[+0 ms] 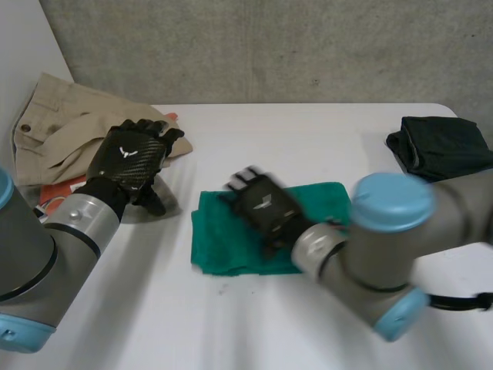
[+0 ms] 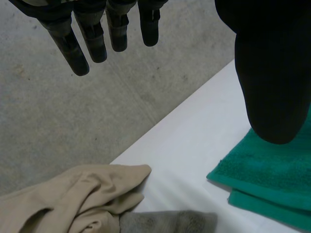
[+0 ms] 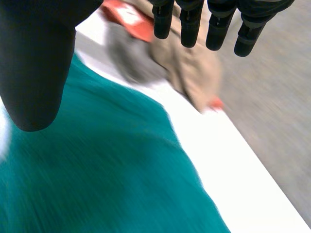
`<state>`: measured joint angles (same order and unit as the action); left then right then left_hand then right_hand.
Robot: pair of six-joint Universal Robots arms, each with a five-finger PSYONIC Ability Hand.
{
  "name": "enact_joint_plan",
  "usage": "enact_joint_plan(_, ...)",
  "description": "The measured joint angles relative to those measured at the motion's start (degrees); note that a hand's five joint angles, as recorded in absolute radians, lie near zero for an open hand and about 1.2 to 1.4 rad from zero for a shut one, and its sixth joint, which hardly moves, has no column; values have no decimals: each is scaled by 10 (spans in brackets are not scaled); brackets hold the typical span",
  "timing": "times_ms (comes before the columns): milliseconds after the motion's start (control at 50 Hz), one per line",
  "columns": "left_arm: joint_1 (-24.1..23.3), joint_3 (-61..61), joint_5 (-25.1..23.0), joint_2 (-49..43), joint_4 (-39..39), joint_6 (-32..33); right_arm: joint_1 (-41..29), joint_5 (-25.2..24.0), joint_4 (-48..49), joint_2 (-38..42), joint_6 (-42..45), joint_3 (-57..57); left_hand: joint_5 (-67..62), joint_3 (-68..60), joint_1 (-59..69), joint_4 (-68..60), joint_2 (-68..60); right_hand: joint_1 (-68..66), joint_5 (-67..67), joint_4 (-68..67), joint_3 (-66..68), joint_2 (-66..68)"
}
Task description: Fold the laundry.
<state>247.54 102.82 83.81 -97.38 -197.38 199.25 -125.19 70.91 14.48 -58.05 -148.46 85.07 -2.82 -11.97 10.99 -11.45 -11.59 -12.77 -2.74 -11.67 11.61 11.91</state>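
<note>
Spreading straight, empty fingers over the folded green towel [image 1: 223, 243] mid-frame, right hand [image 1: 262, 206] is probably flattening it; left hand [image 1: 129, 158], fingers loose and empty, hangs by the beige pile [image 1: 54, 123] upper left, likely next.

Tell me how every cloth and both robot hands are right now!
Green terry towel: folded, lying flat.
Beige cloth garment: unfolded, bunched in a heap.
Dark cloth garment: folded, near the table's edge.
Left hand: open, holding nothing.
Right hand: open, over the towel.
</note>
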Motion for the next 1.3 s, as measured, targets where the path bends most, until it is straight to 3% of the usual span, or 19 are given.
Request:
enact_joint_plan(100, -8, -8, 0, -1, -3, -1, 80, 27, -18, -59, -41, 65, 0, 0, 0, 0, 0, 0, 0, 0, 0, 0)
enact_joint_plan(220, -28, -12, 1, -7, -17, -2, 154, 30, -42, -68, -45, 127, 0, 0, 0, 0, 0, -14, -16, -21, 21, 18)
enact_joint_plan(280, -36, -12, 1, -10, -23, -2, 180, 31, -47, -57, -32, 139, 0, 0, 0, 0, 0, -168, -162, -168, 181, 179)
enact_joint_plan(300, -39, -11, 1, -11, -25, -2, 196, 34, -48, -49, -13, 143, 0, 0, 0, 0, 0, -332, -326, -332, 334, 339)
enact_joint_plan(340, -42, -11, 2, -12, -27, -2, 212, 42, -47, -40, 20, 145, 0, 0, 0, 0, 0, -441, -481, -492, 493, 501)
enact_joint_plan(420, -43, -9, 2, -12, -27, -2, 224, 70, -36, -34, 87, 139, 0, 0, 0, 0, 0, -488, -536, -565, 560, 553)
enact_joint_plan(580, -39, -6, 3, -3, -24, -2, 116, 119, 13, -70, 157, 81, 0, 0, 0, 0, 0, -488, -548, -568, 561, 553)
enact_joint_plan(680, -37, -2, 3, 4, -22, -2, 26, 105, 22, -53, 165, 49, 0, 0, 0, 0, 0, -488, -549, -568, 561, 553)
enact_joint_plan(760, -36, 5, 3, 7, -21, -2, -58, 63, 17, -2, 186, 32, 0, 0, 0, 0, 0, -487, -548, -565, 560, 552)
enact_joint_plan(800, -37, 7, 3, 7, -21, -2, -76, 50, 13, 14, 194, 30, 0, 0, 0, 0, 0, -439, -466, -478, 476, 469)
enact_joint_plan(860, -39, 9, 4, 6, -21, -3, -91, 35, 6, 30, 197, 30, 0, 0, 0, 0, 0, -174, -202, -219, 219, 191)
enact_joint_plan(880, -40, 8, 4, 6, -22, -4, -93, 29, 3, 31, 190, 32, 0, 0, 0, 0, 0, -59, -77, -86, 86, 71)
enact_joint_plan(920, -42, 2, 5, 5, -23, -9, -85, 23, 1, 20, 164, 36, 0, 0, 0, 0, 0, -1, -16, -15, 13, 7)
enact_joint_plan(1000, -46, -21, 7, 1, -26, -33, -47, 10, 1, -32, 70, 48, 0, 0, 0, 0, 0, 1, -1, 0, 0, 0)
enact_joint_plan(1160, -85, -123, 23, -51, -2, -122, 63, -15, -15, -143, -212, 65, 0, 0, 0, 0, 0, 1, -1, 0, 0, 0)
enact_joint_plan(1300, -163, -227, 82, -159, 66, -147, 116, -17, -102, -127, -292, 20, 0, 0, 0, 0, 0, 1, -1, 0, 0, 0)
